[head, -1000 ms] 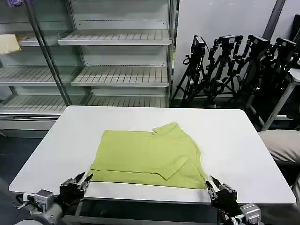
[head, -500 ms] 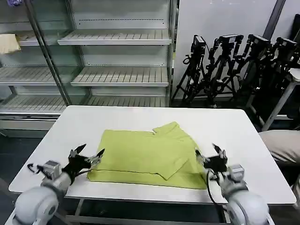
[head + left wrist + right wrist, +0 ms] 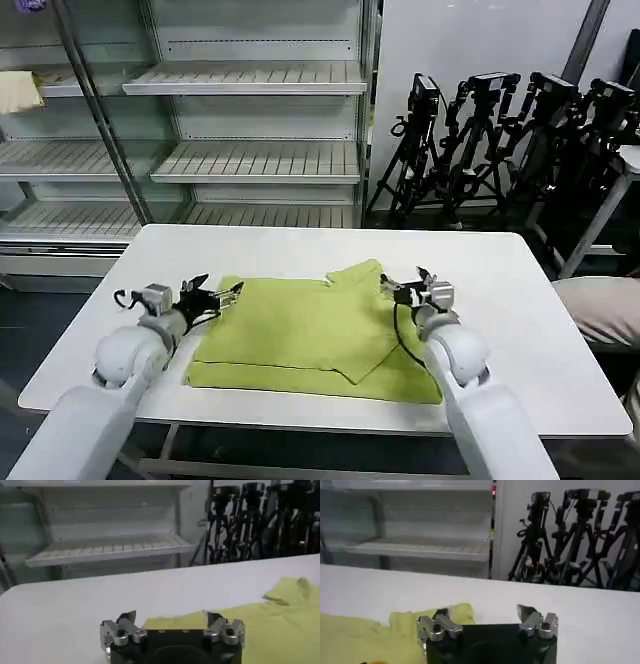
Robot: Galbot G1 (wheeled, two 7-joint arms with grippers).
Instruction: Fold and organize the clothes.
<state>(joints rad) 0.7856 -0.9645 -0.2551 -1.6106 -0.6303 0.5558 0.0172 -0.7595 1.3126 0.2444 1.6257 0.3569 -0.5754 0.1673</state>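
So the lime-green T-shirt (image 3: 315, 335) is lying flat in the middle of the white table (image 3: 500, 330), partly folded, with one sleeve flopped over toward the shirt's 1 o'clock corner and a diagonal fold edge running down the right half. The left gripper (image 3: 213, 297) sits at about 10 o'clock from the shirt's centre, right at the far left corner of the fabric, jaws spread apart with nothing between them; whether the fingertips are actually touching the cloth I can't tell. In the left wrist view the same gripper (image 3: 170, 622) has both fingers wide, with the yellow-green edge of the shirt (image 3: 260, 625) showing just past them. The right gripper (image 3: 408, 284) is at roughly 1 o'clock from the shirt's centre, beside the folded-over sleeve, jaws also open and empty. In the right wrist view that gripper (image 3: 486, 619) has the sleeve (image 3: 375, 635) off by one finger and bare tabletop by the other. Behind the table there's an empty shelving rack (image 3: 250, 120) at 11 o'clock and a bunch of black tripods (image 3: 500, 140) at 1 o'clock.
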